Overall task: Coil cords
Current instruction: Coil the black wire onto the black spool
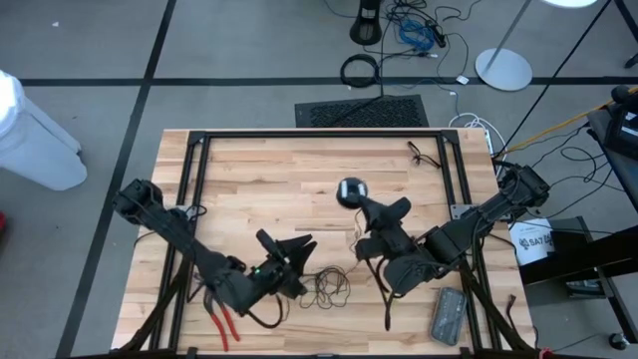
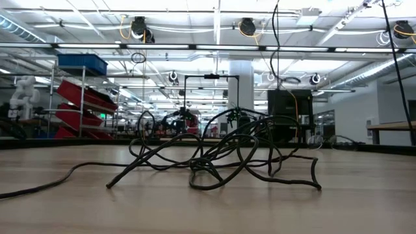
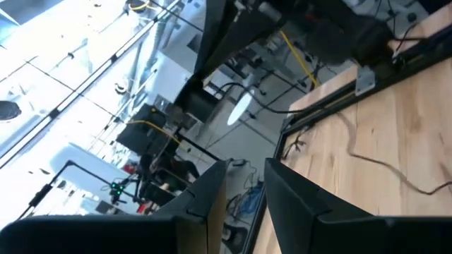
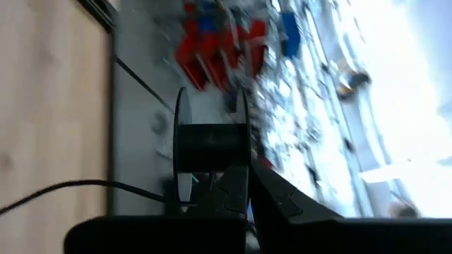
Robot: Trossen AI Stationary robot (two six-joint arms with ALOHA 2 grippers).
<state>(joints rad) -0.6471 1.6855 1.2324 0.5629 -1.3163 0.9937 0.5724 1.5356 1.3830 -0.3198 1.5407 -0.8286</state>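
Observation:
The cords are one very thin black cord. Its loose tangle (image 1: 324, 284) (image 2: 221, 156) lies on the wooden table near the front middle. Its small round dark spool (image 1: 351, 191) (image 4: 212, 141) sits just past the fingertips of my right gripper (image 1: 377, 211) (image 4: 247, 189), which is shut and points level. My left gripper (image 1: 294, 249) (image 3: 244, 204) hovers level beside the tangle, toward the table's left. It is open with nothing between its fingers. A slack strand (image 3: 381, 166) runs over the wood ahead of it. My right gripper is shut on the rim of the spool; the fingers hide the exact spot. They come in level from the table's right. The spool stands edge-on beyond the fingertips, clear of the table, and the cord trails slack (image 4: 92, 186) down to the wood.
Red-handled pliers (image 1: 224, 321) lie at the front left under the left arm. A grey box (image 1: 449, 314) lies at the front right. A black frame (image 1: 319, 135) rims the far and side edges, with a short wire (image 1: 424, 155) at its far right corner.

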